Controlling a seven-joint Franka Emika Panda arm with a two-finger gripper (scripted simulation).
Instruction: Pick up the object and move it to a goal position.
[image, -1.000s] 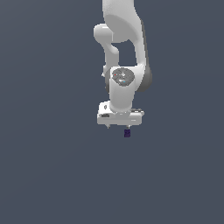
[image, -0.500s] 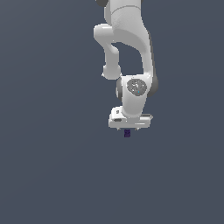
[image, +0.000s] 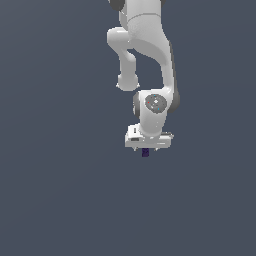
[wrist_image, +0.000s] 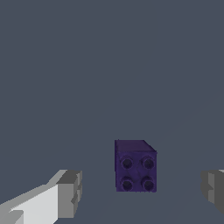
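Observation:
The object (wrist_image: 135, 166) is a small dark purple block with studs on one face. It lies on the grey surface between my two fingers, touching neither. In the exterior view the object (image: 145, 152) peeks out just below the white hand. My gripper (wrist_image: 140, 192) is open, with wide gaps on both sides of the block. One fingertip (wrist_image: 70, 192) and the other fingertip (wrist_image: 213, 188) flank it. In the exterior view the gripper (image: 146, 149) is mostly hidden under the hand.
The white arm (image: 145, 60) rises from the hand toward the exterior view's top. A plain grey surface (image: 60, 190) surrounds the block on all sides.
The hand has moved toward the exterior view's right and lower, coming down over the block. The block has stayed where it was.

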